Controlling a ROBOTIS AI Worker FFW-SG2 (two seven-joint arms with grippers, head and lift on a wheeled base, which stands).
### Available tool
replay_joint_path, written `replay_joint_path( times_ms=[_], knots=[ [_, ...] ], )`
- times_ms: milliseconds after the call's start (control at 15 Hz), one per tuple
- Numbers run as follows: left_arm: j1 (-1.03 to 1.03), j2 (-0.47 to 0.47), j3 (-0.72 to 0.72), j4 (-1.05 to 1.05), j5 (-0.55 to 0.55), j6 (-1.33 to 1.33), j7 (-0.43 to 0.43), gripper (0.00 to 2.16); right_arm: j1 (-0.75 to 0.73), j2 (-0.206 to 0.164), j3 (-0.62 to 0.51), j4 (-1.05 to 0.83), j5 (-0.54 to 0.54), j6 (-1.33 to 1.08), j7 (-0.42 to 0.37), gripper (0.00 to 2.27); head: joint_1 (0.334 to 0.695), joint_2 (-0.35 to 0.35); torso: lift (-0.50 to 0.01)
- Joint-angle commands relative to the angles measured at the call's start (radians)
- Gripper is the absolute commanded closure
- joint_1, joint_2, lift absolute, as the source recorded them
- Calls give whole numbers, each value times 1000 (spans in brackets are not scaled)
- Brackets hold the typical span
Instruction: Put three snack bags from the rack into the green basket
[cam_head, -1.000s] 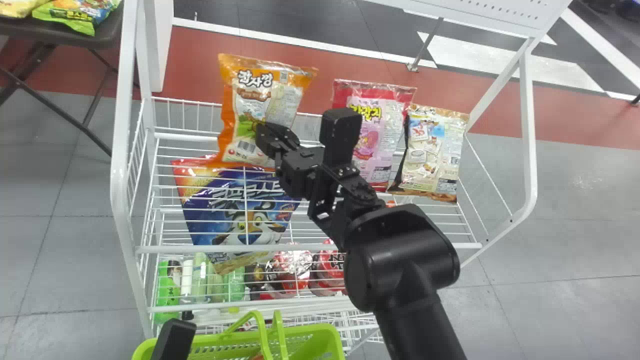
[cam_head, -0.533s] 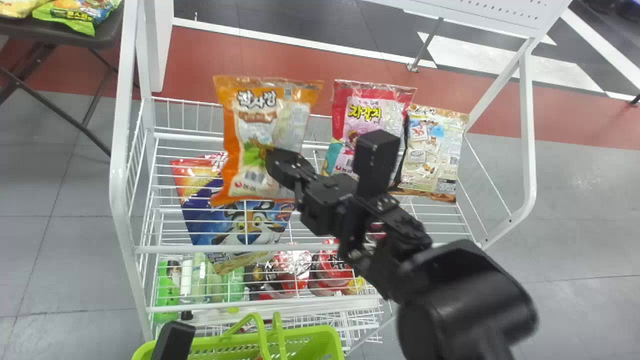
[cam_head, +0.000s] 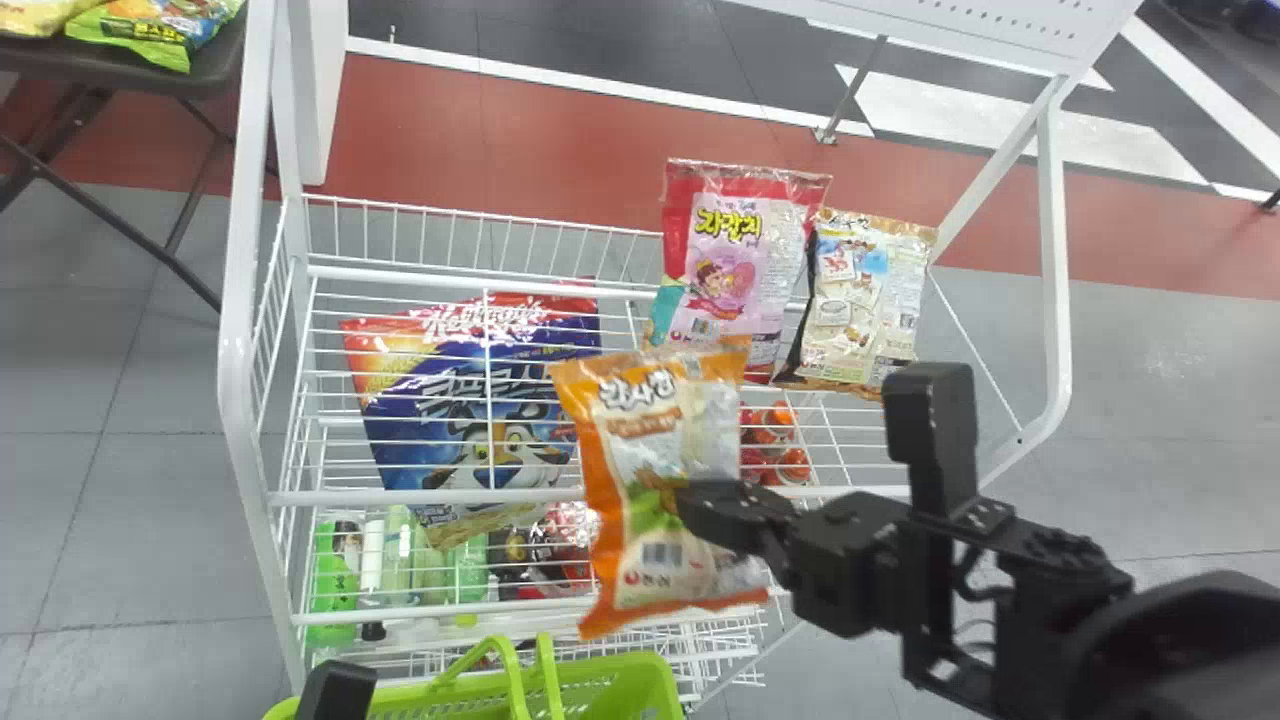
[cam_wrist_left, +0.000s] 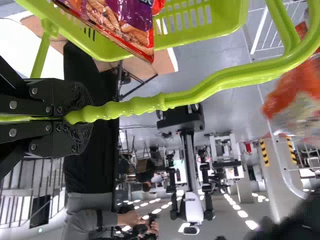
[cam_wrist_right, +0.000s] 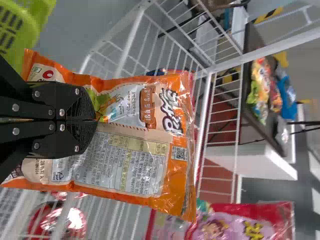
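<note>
One orange snack bag (cam_head: 655, 450) hangs in our right gripper (cam_head: 690, 500), fingers pinched closed on it, over the white wire rack (cam_head: 400, 497) and near the green basket (cam_head: 625, 668). Our left gripper (cam_head: 338, 690) has fingers closed round the basket handle (cam_wrist_left: 215, 86). We see pink (cam_head: 730, 265), beige (cam_head: 860, 310) and blue tiger (cam_head: 480, 430) bags at the rack.

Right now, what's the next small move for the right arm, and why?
Probably draw the orange snack bag toward the robot and slightly left before letting go: the right gripper pinches it beyond the green basket, partly past its right end, while the left gripper holds the handle.
</note>
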Motion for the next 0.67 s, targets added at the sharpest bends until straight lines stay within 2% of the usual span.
replay_joint_path(
  times_ms=[0, 67, 333, 600],
  knots=[
    [2, -3, -1, -4, -1, 1, 3, 1632, 19, -11, -89, -49, -3, 228, 46, 2246, 695, -350, 0],
    [3, -3, -5, -6, -1, -3, 8, 1636, 19, -47, -92, -73, 14, 316, 52, 2246, 695, -350, 0],
    [5, -3, -10, -9, -6, -3, 11, 1636, 51, -49, -70, -72, -11, 316, 142, 2246, 695, -350, 0],
    [6, -3, -8, -17, -6, -3, 9, 1632, 124, -50, 32, 34, 32, 316, 144, 2246, 695, -350, 0]
  ],
)
